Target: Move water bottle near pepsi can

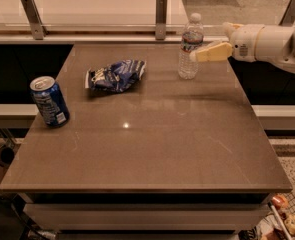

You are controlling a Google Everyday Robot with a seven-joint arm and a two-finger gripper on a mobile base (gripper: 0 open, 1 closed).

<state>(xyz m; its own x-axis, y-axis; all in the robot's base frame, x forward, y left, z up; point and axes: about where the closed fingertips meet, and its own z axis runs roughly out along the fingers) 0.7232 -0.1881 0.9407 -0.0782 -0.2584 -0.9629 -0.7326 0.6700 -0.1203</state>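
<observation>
The end effector [203, 53], open and holding nothing, sits just beside the upright water bottle [189, 59], on the side away from the pepsi can [49, 101].

On the counter [152, 154] we list three items.
- Far right: water bottle [190, 49], upright.
- Far, left of centre: snack bag [116, 75], lying left of the bottle.
- Left edge, nearer: pepsi can [49, 101], upright, well apart from the bottle.
- Gripper [202, 53]: we place it just right of the bottle.
</observation>
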